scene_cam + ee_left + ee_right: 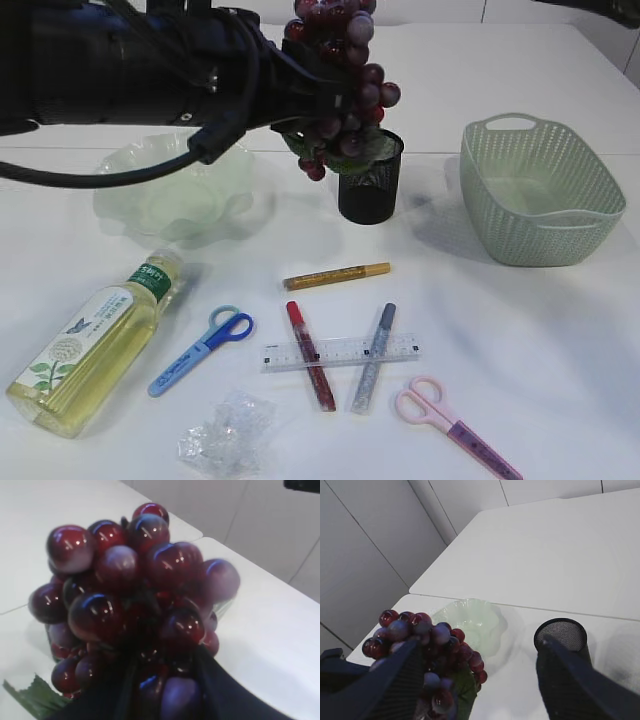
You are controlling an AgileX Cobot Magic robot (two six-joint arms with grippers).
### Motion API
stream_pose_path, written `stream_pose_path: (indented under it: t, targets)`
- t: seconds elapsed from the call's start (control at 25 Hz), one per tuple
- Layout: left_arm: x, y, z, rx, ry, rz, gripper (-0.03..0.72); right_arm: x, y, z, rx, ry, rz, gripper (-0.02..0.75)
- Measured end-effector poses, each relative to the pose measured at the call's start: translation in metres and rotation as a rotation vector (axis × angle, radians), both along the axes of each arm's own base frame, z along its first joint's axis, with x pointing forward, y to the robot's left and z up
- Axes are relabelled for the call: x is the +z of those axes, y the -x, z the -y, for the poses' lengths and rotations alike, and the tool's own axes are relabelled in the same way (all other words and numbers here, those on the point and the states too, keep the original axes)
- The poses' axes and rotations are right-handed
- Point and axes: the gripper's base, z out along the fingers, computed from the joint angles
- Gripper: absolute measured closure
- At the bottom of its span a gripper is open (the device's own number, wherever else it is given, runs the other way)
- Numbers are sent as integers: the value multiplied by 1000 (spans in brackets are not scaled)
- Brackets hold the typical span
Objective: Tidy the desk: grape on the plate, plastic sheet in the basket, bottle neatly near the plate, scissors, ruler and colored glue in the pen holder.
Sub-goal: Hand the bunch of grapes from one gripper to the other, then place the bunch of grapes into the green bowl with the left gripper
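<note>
- The left end effector (305, 75) is clamped on a bunch of dark red artificial grapes (345, 70), with a green leaf, and holds it up clear of the white worktop (560, 350)
- In the left wrist view the grapes (135, 600) fill the frame, with the black fingers (220, 695) closing on the lower berries
- Below and to the left of the left end effector sits the pale green wavy-edged glass plate (175, 190); just below the hanging bunch stands the black mesh pen holder (370, 185)
- The right end effector (480, 680) stands wide open with nothing between its fingers; past it are the plate (470, 622) and the pen holder (561, 635)
- Right of the pen holder is the light green plastic basket (540, 190)
- Nearer the camera lie a clear bottle of yellow liquid (95, 345) on its side, blue-handled scissors (200, 350), pink-handled scissors (455, 425), a crumpled clear plastic sheet (228, 435) and a transparent ruler (340, 353)
- The ruler lies across a red glue pen (310, 355) and a silver glue pen (373, 358); a gold glue pen (336, 275) lies apart, above them
</note>
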Motion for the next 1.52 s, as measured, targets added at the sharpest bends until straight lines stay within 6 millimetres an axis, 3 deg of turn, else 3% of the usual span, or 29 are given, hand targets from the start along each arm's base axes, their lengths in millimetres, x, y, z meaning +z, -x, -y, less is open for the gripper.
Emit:
stream_pose_path:
  t: [0.44,0.84,0.92,1.12,1.32,1.52]
  targets:
    - [-5,-23,-35,363,-104,0,488,-1,0,0,4,28,5,190]
    - [-6,-67,-118,608,-91,-20,488,-1,0,0,7,32,4,190]
    - [-8,-79,-126,620,-80,-25,488,-1,0,0,9,32,4,190]
    - [-22,-106,-132,631,-90,-41,488,-1,0,0,9,32,4,190]
    - [-52,-129,-129,631,-127,-89,488,-1,0,0,9,32,4,190]
    - [-85,-138,-126,621,-167,-152,488,-1,0,0,9,32,4,190]
